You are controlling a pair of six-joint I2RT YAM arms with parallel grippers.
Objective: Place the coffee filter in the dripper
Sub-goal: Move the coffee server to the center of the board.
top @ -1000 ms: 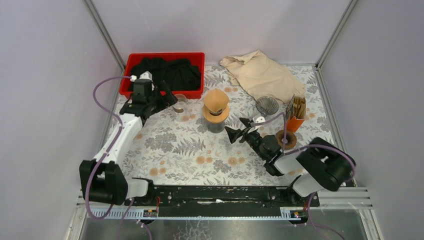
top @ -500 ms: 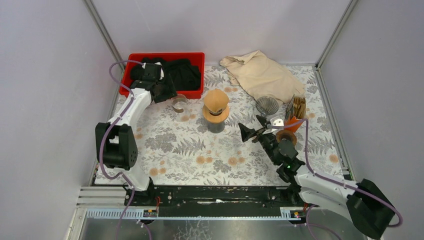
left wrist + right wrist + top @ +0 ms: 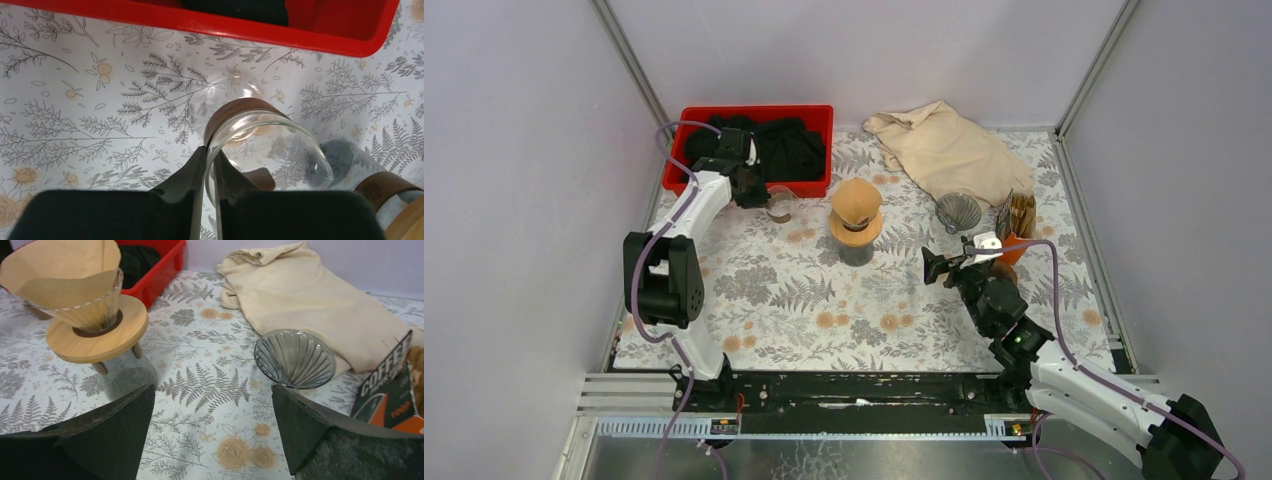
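The left gripper (image 3: 210, 152) is reaching out to the far left side of the table (image 3: 774, 290). It is pinching the rim of a clear glass cup (image 3: 270, 140) with a brown band. One finger is sitting inside the cup and the other is sitting outside, with only the thin glass wall between them. The cup is resting just in front of the red bin (image 3: 200, 22), and a black cloth (image 3: 774, 145) is lying in that bin.

The right gripper (image 3: 212, 387) is hanging high over the table, right of the middle. Its two fingers are standing wide apart and it is holding nothing.

The brown paper coffee filter (image 3: 55, 262) is sitting inside the clear dripper (image 3: 95, 312), and its top edge is poking up above the glass. The dripper is resting in the hole of a round wooden stand (image 3: 100, 342), and the stand is standing over a glass jar (image 3: 125, 375). All of this is near the middle of the table, between the two grippers and apart from both.

A grey ribbed cone (image 3: 295, 357) is sitting off to the right. A big beige cloth (image 3: 300, 295) is lying just behind it. A box (image 3: 390, 390) with the word COFFEE on it is leaning just beside the cone, on its right.
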